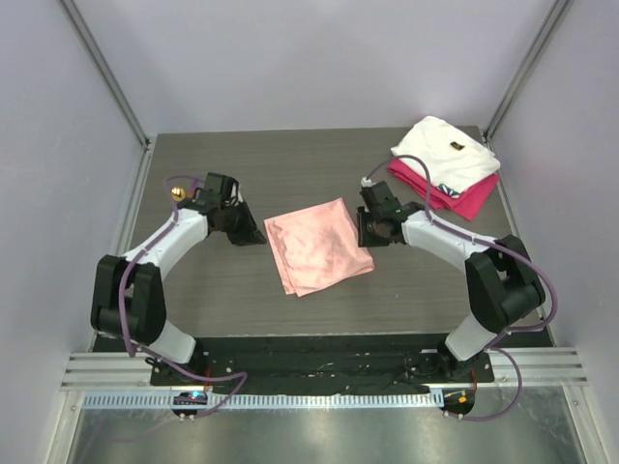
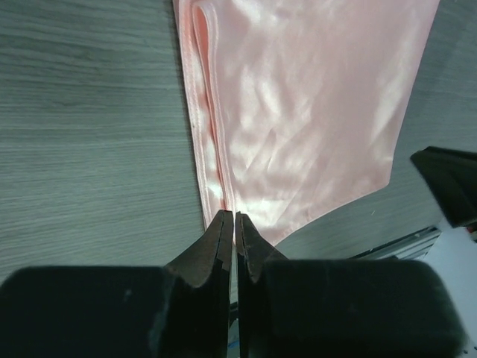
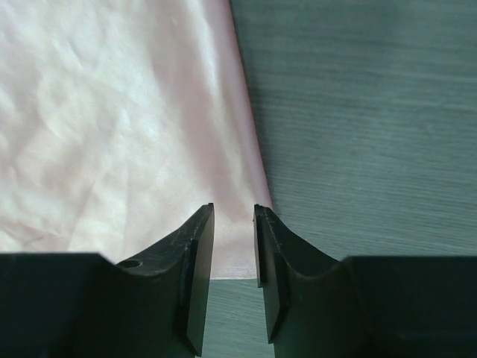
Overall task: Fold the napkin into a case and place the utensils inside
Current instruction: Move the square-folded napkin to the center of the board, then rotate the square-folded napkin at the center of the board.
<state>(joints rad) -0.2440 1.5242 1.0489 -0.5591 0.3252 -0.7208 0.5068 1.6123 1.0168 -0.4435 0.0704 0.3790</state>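
Note:
The salmon-pink napkin [image 1: 317,246] lies folded and flat at the middle of the table, its layered edge towards the left arm [image 2: 298,112]. My left gripper [image 1: 253,235] sits at the napkin's left corner, its jaws shut to a thin slit [image 2: 229,218] with nothing seen between them. My right gripper [image 1: 365,232] hovers over the napkin's right corner [image 3: 149,112], jaws open [image 3: 234,209], and the cloth lies flat beneath the gap. No utensils show.
A folded white cloth [image 1: 447,153] rests on a folded magenta cloth [image 1: 466,199] at the back right corner. Pale walls and metal posts enclose the table on three sides. The right gripper's dark body [image 2: 451,186] shows at the edge of the left wrist view.

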